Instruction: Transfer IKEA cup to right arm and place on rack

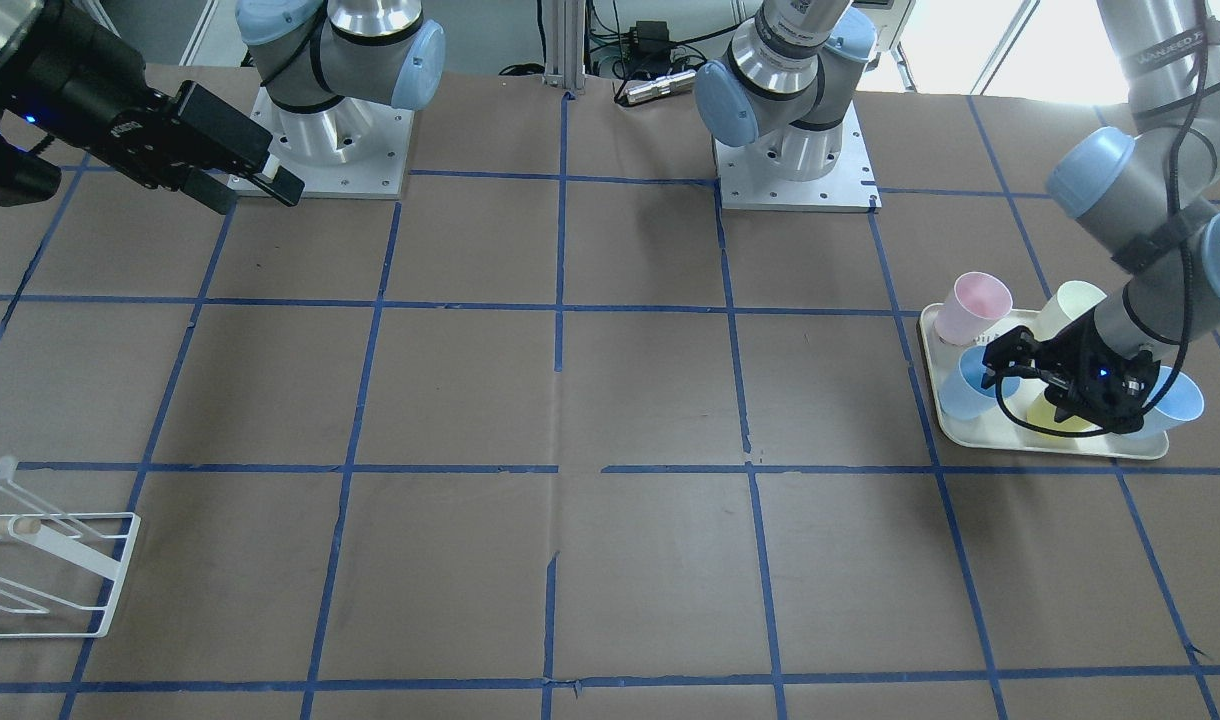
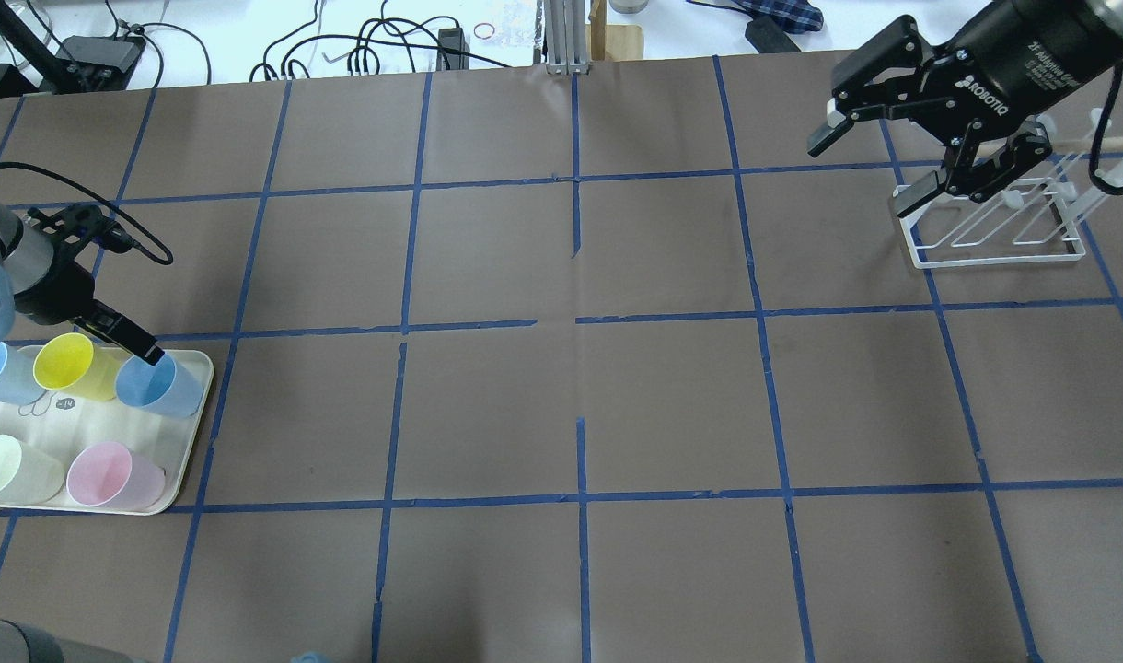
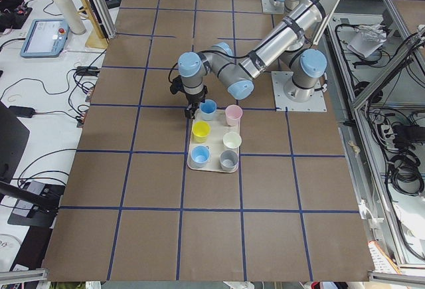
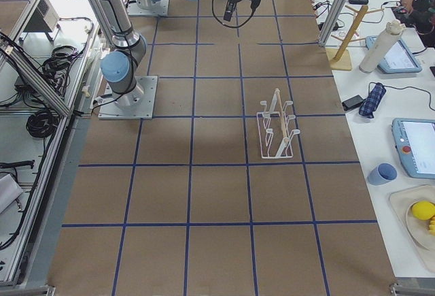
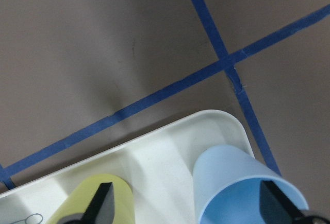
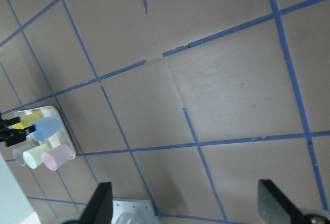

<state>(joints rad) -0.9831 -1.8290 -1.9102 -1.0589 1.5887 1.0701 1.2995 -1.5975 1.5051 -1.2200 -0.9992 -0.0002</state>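
Hovering over the tray's (image 5: 170, 141) corner, the left gripper (image 5: 186, 206) has its jaws released, 1 finger above the IKEA cup's (image 5: 242, 183) rim, the other above a yellow cup (image 5: 116, 193). The IKEA cup stands upright in that corner, ungrasped. A mark (image 2: 64, 403) on the tray reads "14". The right gripper (image 2: 863, 170), lettered ROBOTIQ, hangs above the table (image 2: 580, 414) well away from the rack (image 2: 994, 244), jaws spread and holding nothing.

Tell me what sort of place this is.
Probably a robotics lab: the left arm and right arm are bolted to a table gridded in blue tape, with a control tablet and loose cables alongside.
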